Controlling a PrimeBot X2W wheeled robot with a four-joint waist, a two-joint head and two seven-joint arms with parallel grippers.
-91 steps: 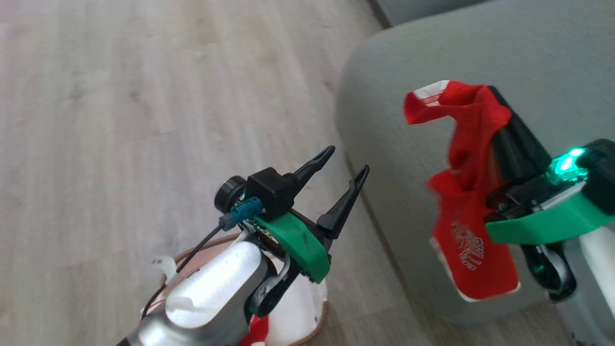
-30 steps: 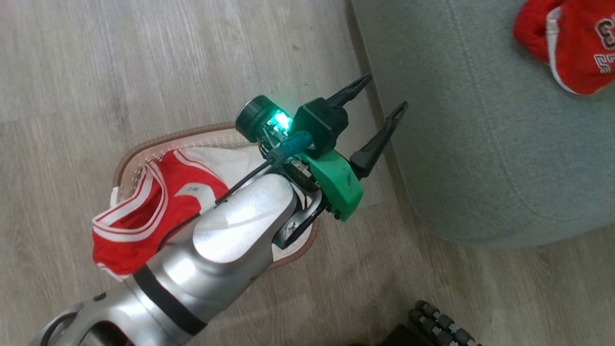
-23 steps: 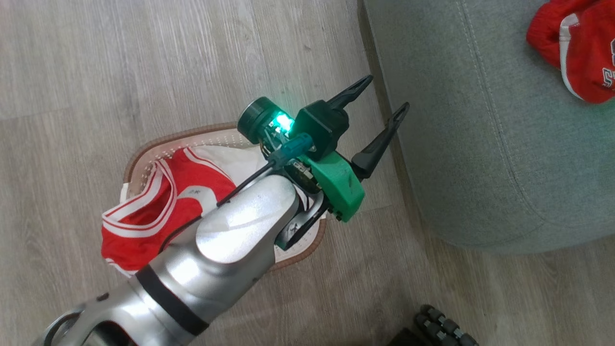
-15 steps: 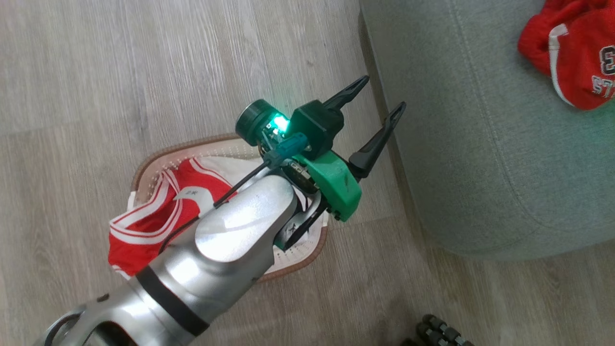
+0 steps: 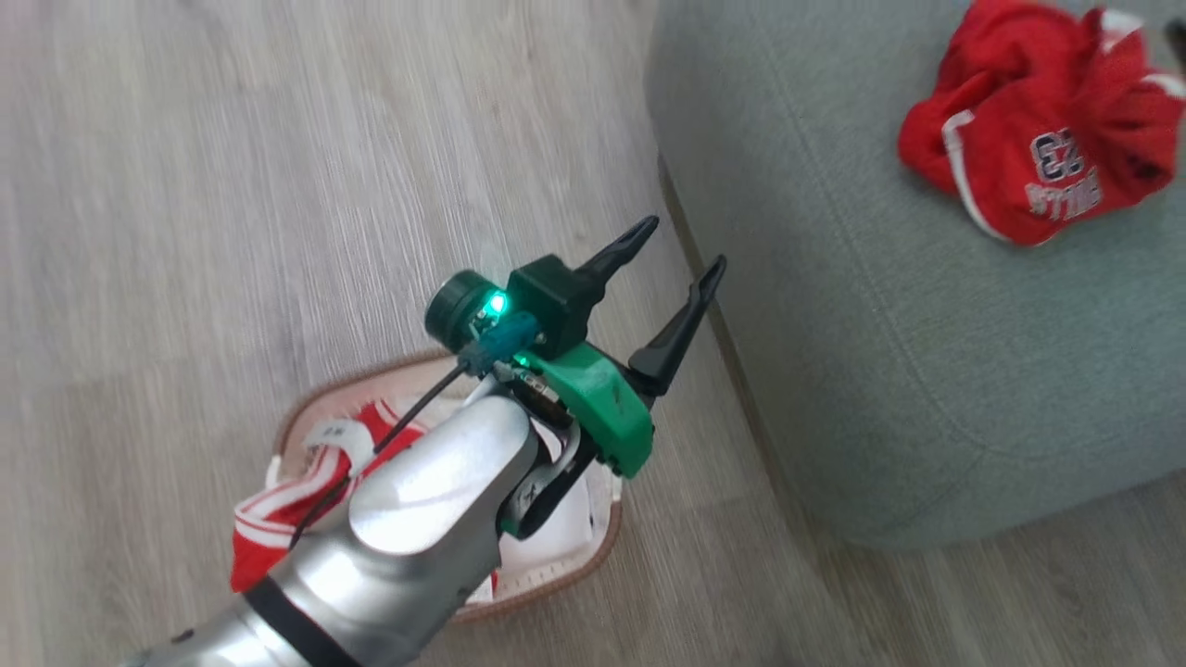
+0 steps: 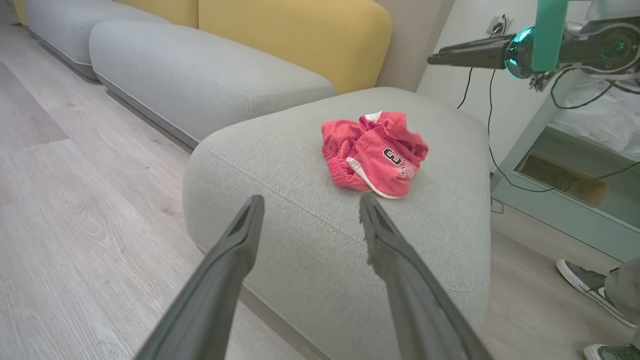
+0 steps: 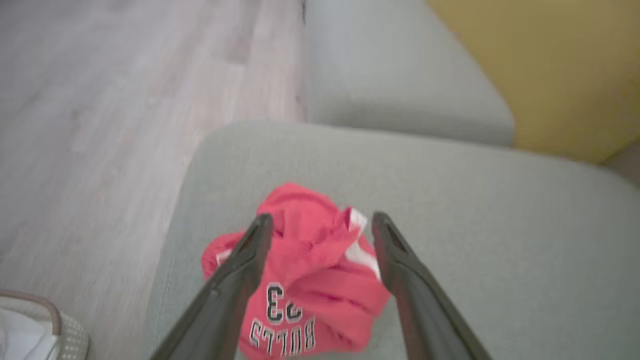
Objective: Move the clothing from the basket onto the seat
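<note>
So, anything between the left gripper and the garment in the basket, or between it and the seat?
Nothing visible. The open left gripper hovers by the basket, the red garment drapes over its rim, and the seat stands just beside.

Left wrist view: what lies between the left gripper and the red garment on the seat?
Bare seat from left gripper to red garment, seen in the left wrist view.

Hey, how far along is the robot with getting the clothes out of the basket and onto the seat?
About halfway. Done: one red garment numbered 23 lies crumpled on the seat. In hand: nothing; the left gripper is open above the basket, the right gripper open and empty. Left: a striped red garment lies in the basket, not yet picked up.
</note>
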